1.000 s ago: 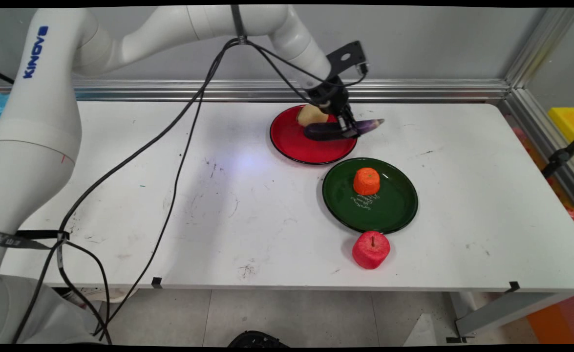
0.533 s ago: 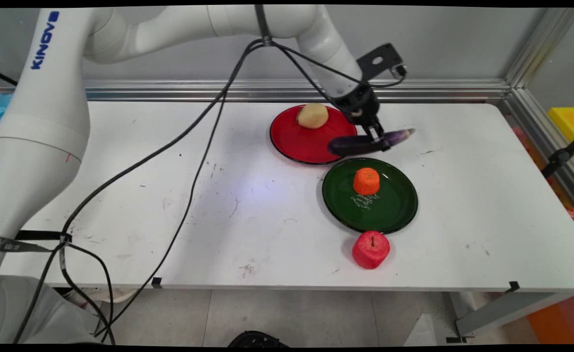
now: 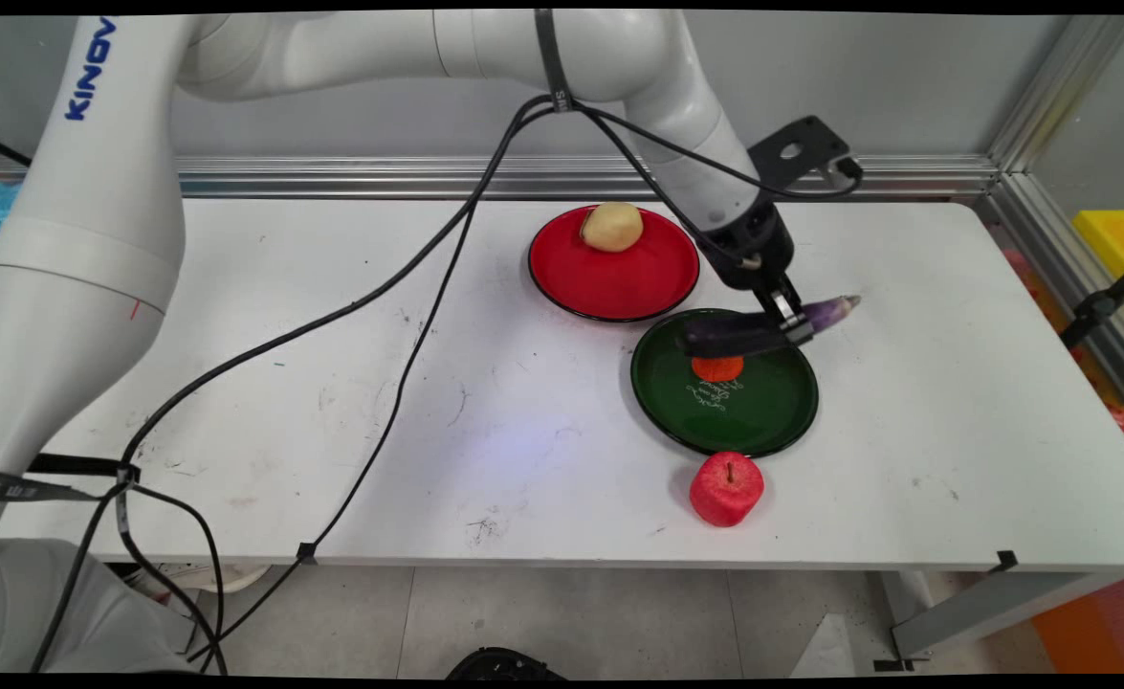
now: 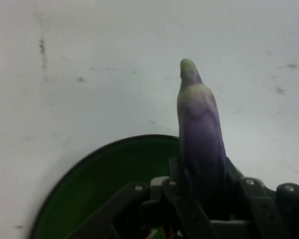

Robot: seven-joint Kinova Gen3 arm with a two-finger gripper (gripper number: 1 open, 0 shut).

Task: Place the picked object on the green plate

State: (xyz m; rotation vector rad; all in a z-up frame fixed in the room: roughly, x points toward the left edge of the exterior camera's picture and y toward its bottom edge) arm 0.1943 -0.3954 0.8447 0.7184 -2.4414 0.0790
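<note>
My gripper (image 3: 791, 325) is shut on a purple eggplant (image 3: 758, 330) and holds it level in the air above the far part of the green plate (image 3: 762, 416). An orange fruit (image 3: 717, 368) sits on that plate, partly hidden behind the eggplant. In the hand view the eggplant (image 4: 202, 139) sticks up from between the fingers, its pale tip over the white table, with the green plate's rim (image 4: 109, 154) below. A red plate (image 3: 609, 277) with a potato (image 3: 612, 227) lies behind and to the left.
A red apple (image 3: 726, 489) stands on the table just in front of the green plate. Black cables (image 3: 408, 316) hang from the arm across the table's left half. A metal rail runs along the back wall.
The gripper has carried the eggplant from over the red plate to the right and nearer, so it now hangs over the green plate. The potato is uncovered.
</note>
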